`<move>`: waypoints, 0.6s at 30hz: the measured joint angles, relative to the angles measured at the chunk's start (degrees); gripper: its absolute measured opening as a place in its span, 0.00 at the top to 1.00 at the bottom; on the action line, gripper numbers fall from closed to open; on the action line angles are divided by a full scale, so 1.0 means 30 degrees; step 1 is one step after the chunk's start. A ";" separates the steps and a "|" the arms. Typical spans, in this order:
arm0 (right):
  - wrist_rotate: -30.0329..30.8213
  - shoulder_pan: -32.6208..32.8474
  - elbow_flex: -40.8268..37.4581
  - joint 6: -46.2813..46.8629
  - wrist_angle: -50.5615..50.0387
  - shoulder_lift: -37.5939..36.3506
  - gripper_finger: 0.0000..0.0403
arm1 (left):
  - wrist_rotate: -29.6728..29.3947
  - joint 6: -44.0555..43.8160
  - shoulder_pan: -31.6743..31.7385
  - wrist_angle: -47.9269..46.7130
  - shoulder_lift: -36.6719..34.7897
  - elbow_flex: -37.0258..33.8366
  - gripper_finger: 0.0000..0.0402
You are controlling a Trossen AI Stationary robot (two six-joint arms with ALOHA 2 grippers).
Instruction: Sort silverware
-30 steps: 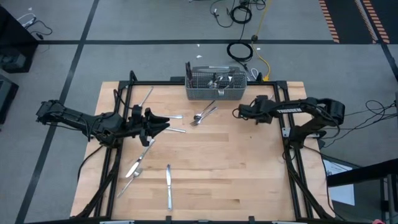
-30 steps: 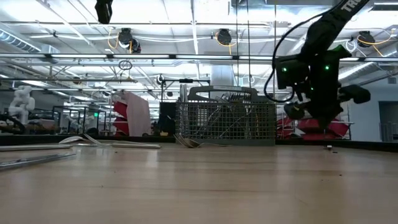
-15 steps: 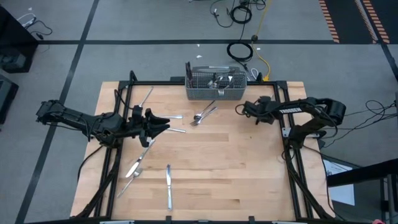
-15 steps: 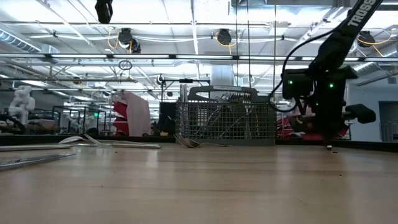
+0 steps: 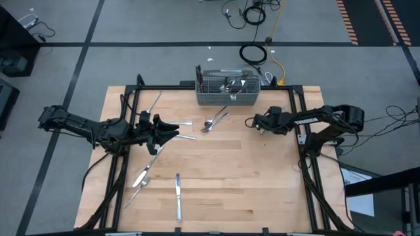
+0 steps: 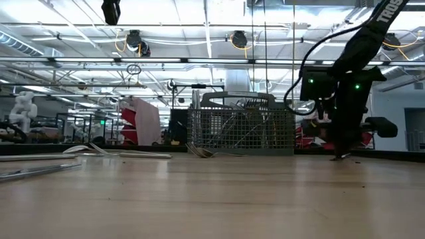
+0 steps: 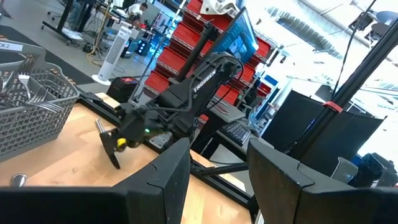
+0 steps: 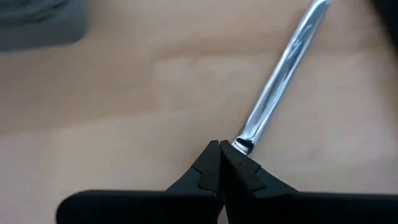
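The right gripper (image 5: 252, 121) hovered low over the pale wood-grain counter (image 5: 249, 177), fingers pressed together, holding a slim shiny utensil, its handle (image 8: 283, 78) sticking out beyond the tips. The left gripper (image 5: 172, 130) stood partly open, holding nothing, among scattered silverware (image 5: 215, 120) left of centre. More pieces stood in the grey wire-mesh basket (image 5: 226, 92) at the far edge.

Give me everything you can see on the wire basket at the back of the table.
The wire basket is a grey mesh rectangle standing upright at the table's far edge, near the middle. Dividers split it into compartments, and several pieces of silverware already stand inside, handles and heads poking above the rim. In the low view a raised handle arches over its top. Two loose utensils lie on the wood just in front of it. Neither end effector touches it.
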 joint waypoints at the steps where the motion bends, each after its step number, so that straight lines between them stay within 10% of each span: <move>1: -0.0185 0.0567 0.0000 0.0409 0.0184 0.0000 1.00 | 0.0000 0.0000 0.0000 0.0000 0.0000 0.0000 0.59; 12: -0.1759 0.6150 0.2451 0.3002 0.1834 0.0494 1.00 | -0.0007 -0.0451 0.0000 0.0138 0.0000 0.0000 0.59; 18: -0.1032 0.7733 0.7095 -0.1333 0.2399 0.2831 1.00 | -0.0007 -0.2093 0.0000 0.0129 0.0038 0.0000 0.59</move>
